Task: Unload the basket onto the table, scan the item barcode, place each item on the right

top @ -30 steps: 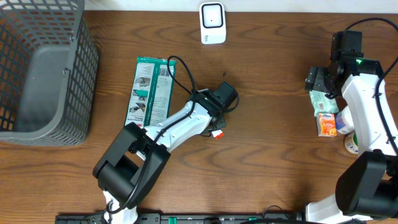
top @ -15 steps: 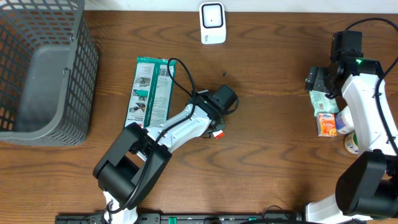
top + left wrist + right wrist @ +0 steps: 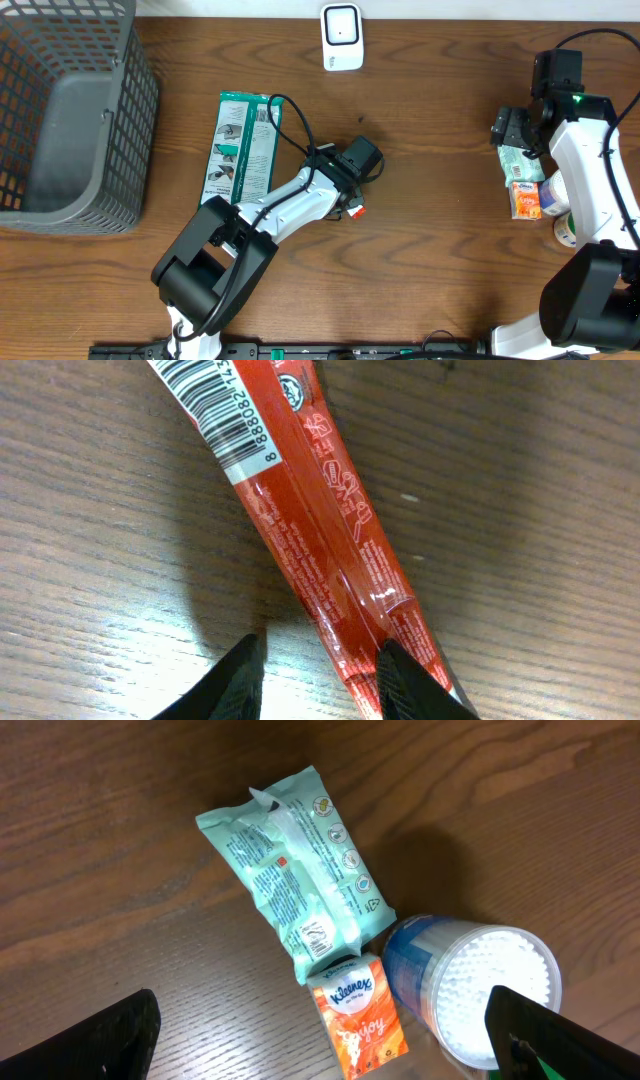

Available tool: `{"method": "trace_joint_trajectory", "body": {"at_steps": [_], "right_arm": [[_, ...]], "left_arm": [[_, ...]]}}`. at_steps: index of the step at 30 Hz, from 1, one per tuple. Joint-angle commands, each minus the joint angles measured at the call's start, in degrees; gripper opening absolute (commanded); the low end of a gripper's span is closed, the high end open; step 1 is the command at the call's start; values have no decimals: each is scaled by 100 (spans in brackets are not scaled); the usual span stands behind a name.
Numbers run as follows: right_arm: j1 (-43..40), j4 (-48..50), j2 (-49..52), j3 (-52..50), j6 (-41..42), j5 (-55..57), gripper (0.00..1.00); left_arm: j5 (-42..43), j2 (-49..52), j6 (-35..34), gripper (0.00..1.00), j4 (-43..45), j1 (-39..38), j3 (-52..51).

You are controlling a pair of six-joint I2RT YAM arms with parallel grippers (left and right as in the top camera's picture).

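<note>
Overhead: the left gripper [image 3: 352, 203] sits mid-frame over a slim red plastic packet [image 3: 355, 211]; the right gripper [image 3: 506, 130] is at the right edge. Left wrist: the barcoded packet lies diagonally on the brown wooden table [image 3: 100, 560], jaws narrowly parted, not clamping it. Right wrist: jaws wide apart, empty, above a teal wipes pack [image 3: 295, 870].

The overhead camera looks straight down on the whole table [image 3: 430, 250]. The left wrist camera faces down, very close over the red packet [image 3: 320, 530] near the table's middle. The right wrist camera hangs higher by the right edge, sharing the teal wipes pack [image 3: 295, 870] with overhead.
</note>
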Motion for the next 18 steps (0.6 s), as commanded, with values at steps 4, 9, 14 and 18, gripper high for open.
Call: {"method": "trace_joint_trajectory", "body": {"at_steps": [4, 9, 14, 18], "right_arm": [[-24, 13, -101, 79, 87, 15, 99], [-24, 13, -101, 79, 87, 15, 99], [-24, 15, -101, 79, 87, 15, 99], [-24, 15, -101, 79, 87, 15, 99]], "left_arm": [[-76, 422, -142, 8, 118, 28, -122], [-127, 326, 544, 7, 96, 190, 46], [-1296, -243, 1207, 7, -400, 352, 212], [-2090, -748, 2334, 7, -601, 323, 212]]}}
